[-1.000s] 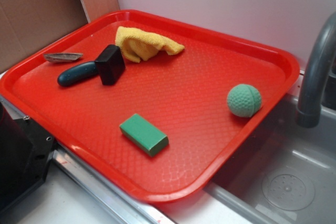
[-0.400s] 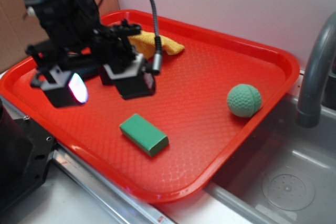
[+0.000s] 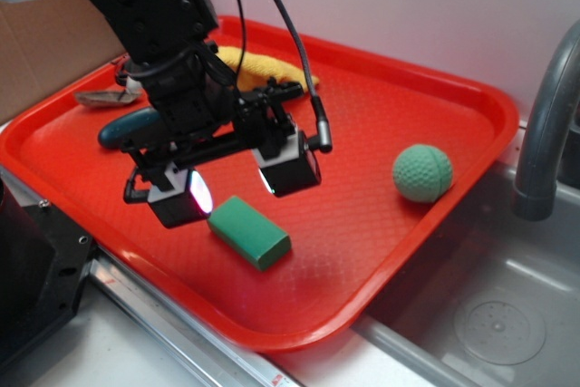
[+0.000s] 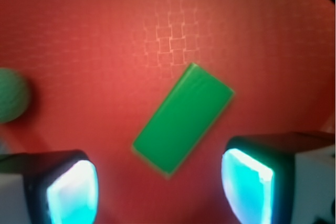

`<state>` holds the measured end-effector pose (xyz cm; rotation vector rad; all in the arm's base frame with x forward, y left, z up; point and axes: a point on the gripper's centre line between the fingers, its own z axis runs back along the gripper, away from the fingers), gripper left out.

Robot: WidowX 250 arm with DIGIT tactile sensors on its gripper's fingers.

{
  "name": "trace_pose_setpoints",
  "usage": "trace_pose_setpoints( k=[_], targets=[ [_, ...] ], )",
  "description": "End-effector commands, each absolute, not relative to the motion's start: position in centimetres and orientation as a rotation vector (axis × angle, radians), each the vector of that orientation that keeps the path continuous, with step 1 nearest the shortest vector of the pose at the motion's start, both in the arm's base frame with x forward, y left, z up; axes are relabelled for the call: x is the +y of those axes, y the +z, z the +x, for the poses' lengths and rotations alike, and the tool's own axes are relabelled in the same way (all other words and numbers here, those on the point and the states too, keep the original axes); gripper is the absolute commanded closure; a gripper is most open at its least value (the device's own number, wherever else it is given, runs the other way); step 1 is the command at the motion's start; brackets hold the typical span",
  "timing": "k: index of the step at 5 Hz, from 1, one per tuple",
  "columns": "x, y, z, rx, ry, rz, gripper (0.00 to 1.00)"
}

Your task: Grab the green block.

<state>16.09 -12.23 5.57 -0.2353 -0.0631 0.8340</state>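
The green block point(image 3: 249, 232) lies flat near the front edge of a red tray point(image 3: 471, 97), untouched. The hand point(image 3: 232, 184) is held spread just above it. In the wrist view the block point(image 4: 183, 118) sits diagonal, so the hand should be turned square to its narrow sides, then lowered and closed.

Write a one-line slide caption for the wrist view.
Open gripper hovers above the green block, which lies diagonally on the red tray.

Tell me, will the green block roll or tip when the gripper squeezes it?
Probably not: the green block lies flat on the red tray. Its straight sides look rigid. It sits diagonal to the open gripper, so it may twist.
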Motion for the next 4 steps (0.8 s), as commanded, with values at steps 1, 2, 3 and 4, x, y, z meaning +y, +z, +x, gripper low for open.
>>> trace_pose_setpoints(
  k=[1, 2, 3, 4],
  targets=[
    [-12.1, 2.4, 17.8, 0.014, 0.815, -0.151, 0.00],
    [-12.1, 0.7, 16.0, 0.061, 0.801, -0.083, 0.00],
    [-12.3, -0.1, 15.8, 0.075, 0.770, -0.015, 0.70],
    [-12.1, 0.5, 16.0, 0.060, 0.772, -0.020, 1.00]
  ],
)
